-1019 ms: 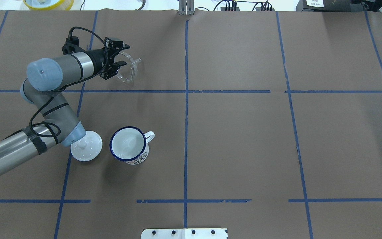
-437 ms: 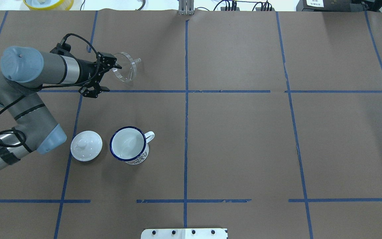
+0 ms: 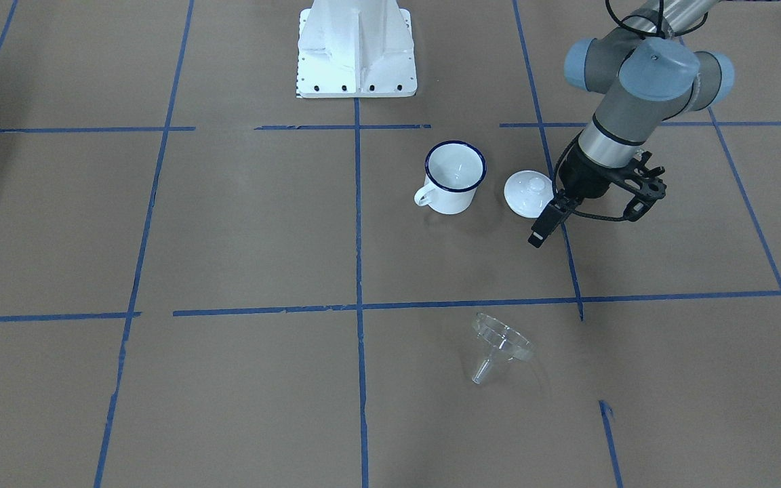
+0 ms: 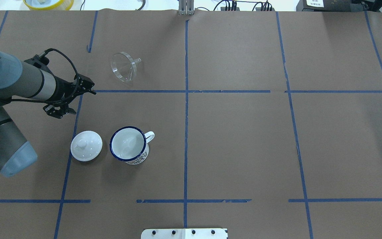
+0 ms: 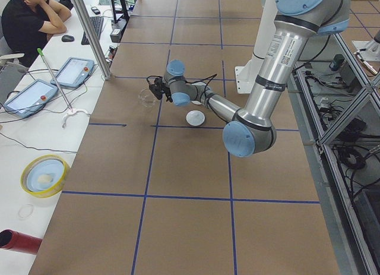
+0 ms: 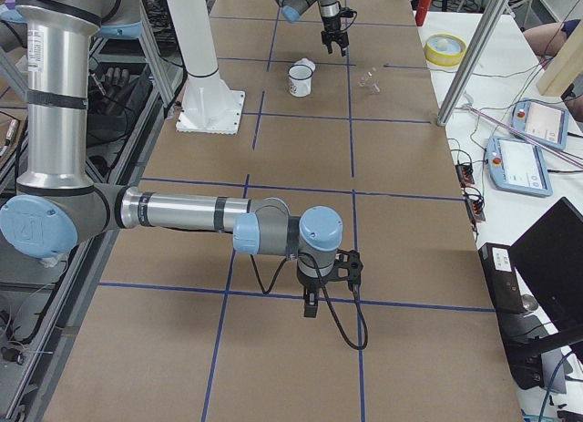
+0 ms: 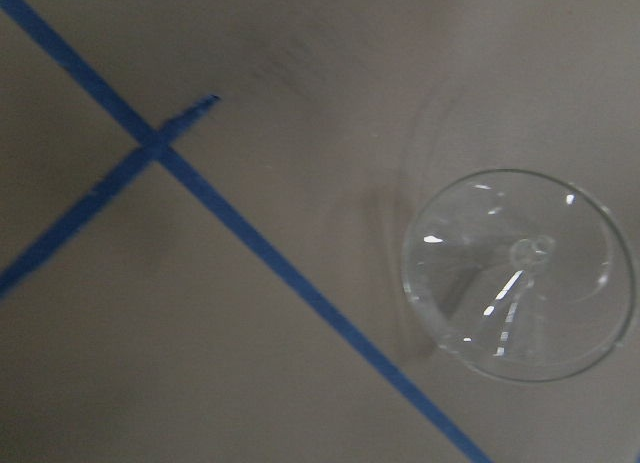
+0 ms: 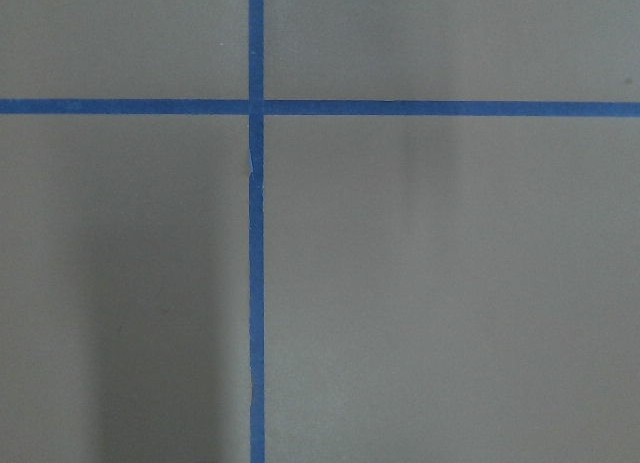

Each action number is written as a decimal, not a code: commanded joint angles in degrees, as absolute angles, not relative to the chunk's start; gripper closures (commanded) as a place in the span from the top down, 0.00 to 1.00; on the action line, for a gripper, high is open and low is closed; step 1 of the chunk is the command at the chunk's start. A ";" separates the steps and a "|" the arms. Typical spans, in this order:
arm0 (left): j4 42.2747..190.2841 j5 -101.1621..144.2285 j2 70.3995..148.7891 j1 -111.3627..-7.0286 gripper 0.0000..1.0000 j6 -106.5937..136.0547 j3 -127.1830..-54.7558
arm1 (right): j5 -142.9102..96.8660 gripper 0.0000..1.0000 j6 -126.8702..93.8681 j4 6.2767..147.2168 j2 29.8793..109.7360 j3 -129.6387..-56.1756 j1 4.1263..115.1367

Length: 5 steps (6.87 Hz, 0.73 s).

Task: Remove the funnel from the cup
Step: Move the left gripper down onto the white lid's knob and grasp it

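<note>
The clear funnel lies on its side on the brown table, far left of centre, with its spout pointing right. It also shows in the front view and in the left wrist view. The white cup with a blue rim stands upright and empty, well apart from the funnel. My left gripper is open and empty, above the table between the funnel and the cup, to their left. My right gripper shows only in the right side view, and it is open.
A white domed lid with a knob lies just left of the cup. A yellow bowl sits beyond the table's far left edge. The robot's white base plate is at the near edge. Blue tape lines cross the table.
My left gripper has drawn back from the funnel, leftward and toward the robot. The funnel stays lying where it was. The cup and lid have not moved.
</note>
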<state>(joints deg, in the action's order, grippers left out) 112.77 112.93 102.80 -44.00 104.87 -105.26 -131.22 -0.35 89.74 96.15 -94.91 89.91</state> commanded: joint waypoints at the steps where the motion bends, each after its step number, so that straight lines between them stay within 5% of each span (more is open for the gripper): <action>1: 111.09 112.85 100.12 -40.71 0.91 106.76 -106.87 | -131.22 1.00 -0.35 89.74 96.15 -94.92 89.91; 5: 98.93 109.25 100.11 -34.63 0.81 110.48 -111.59 | -131.22 1.00 -0.35 89.74 96.15 -94.92 89.91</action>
